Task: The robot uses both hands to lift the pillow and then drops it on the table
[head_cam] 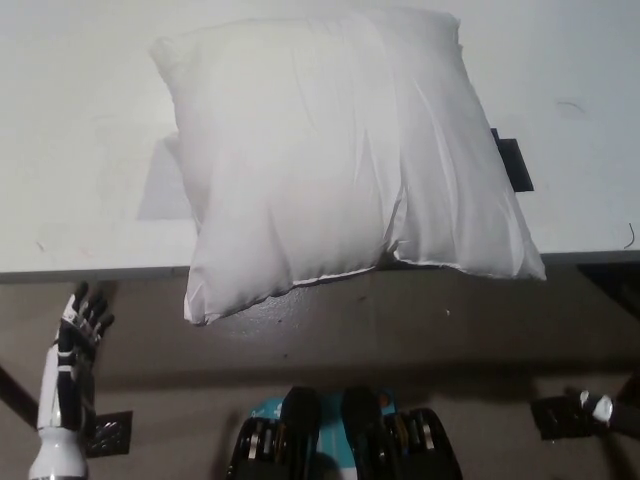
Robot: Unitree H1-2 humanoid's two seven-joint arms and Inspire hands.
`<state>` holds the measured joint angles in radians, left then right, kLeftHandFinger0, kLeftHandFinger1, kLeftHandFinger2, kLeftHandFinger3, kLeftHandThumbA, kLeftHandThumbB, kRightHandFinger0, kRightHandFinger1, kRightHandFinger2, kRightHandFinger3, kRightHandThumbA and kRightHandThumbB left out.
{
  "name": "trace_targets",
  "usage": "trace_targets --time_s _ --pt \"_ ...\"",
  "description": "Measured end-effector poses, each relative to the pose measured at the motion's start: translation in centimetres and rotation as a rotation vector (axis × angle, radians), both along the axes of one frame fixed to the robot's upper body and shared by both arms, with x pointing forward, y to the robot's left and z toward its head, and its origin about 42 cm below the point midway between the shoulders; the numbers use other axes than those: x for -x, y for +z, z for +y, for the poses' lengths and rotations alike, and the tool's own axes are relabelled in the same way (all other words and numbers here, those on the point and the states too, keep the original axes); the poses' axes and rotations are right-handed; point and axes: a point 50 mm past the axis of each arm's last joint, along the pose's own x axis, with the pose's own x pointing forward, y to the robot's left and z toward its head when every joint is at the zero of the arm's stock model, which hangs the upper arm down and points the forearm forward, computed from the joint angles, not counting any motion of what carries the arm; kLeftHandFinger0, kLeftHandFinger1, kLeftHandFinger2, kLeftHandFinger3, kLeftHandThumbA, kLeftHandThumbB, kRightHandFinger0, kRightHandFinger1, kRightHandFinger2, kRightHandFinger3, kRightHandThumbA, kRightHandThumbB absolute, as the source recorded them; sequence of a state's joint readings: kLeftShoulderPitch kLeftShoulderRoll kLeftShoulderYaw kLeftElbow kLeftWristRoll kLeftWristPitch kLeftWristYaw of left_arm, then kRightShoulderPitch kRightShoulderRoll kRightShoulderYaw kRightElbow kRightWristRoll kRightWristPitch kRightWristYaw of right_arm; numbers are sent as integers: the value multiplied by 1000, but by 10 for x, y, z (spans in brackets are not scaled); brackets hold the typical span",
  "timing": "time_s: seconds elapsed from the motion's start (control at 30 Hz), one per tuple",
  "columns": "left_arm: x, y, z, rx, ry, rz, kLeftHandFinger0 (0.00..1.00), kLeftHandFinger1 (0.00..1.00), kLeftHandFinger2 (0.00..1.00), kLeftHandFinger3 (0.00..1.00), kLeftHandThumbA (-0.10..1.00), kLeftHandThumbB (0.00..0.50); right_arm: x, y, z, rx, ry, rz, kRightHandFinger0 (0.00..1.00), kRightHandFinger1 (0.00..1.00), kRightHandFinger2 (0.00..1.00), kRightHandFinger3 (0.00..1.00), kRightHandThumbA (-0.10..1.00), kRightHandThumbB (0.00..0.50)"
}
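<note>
White desk (80, 130) fills the upper part of the head view, its near edge running straight across the picture, with dull brown floor (450, 340) below it. On the desk lies a big white pillow (330, 160), square and plump, turned a little askew so that its two near corners hang out past the desk edge, toward the robot. A grey patch (160, 185) shows on the desk by the pillow's left side, and a dark flat piece (512, 165) pokes out from under its right side. The pillow looks light, soft and loosely filled; it would likely sag and fold if taken by one corner, and its smooth cover may slide under the fingers, so a sound hold would be one hand on each of the two opposite side edges, pressing inward at mid-height. The left hand (80, 330) hangs low at the lower left, below the desk edge and well apart from the pillow, fingers spread and holding nothing. The right hand (580, 412) shows only as a dark shape at the lower right; whether its fingers are spread or closed cannot be told.
</note>
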<state>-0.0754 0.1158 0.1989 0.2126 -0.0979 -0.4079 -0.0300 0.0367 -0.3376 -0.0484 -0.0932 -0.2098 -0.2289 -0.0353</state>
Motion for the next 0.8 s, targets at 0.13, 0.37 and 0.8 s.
trace_targets --time_s 0.13,0.37,0.8 --pt "-2 32 6 -46 6 -113 1000 1000 1000 1000 1000 179 -8 52 -1 44 9 -153 1000 1000 1000 1000 1000 469" --pt "-22 130 20 -159 -5 -392 1000 1000 1000 1000 1000 213 -36 133 -9 96 1 -337 1000 1000 1000 1000 1000 491" --pt "-83 276 -23 -179 -82 -721 1000 1000 1000 1000 1000 241 -102 245 15 45 78 -499 1000 1000 1000 1000 1000 441"
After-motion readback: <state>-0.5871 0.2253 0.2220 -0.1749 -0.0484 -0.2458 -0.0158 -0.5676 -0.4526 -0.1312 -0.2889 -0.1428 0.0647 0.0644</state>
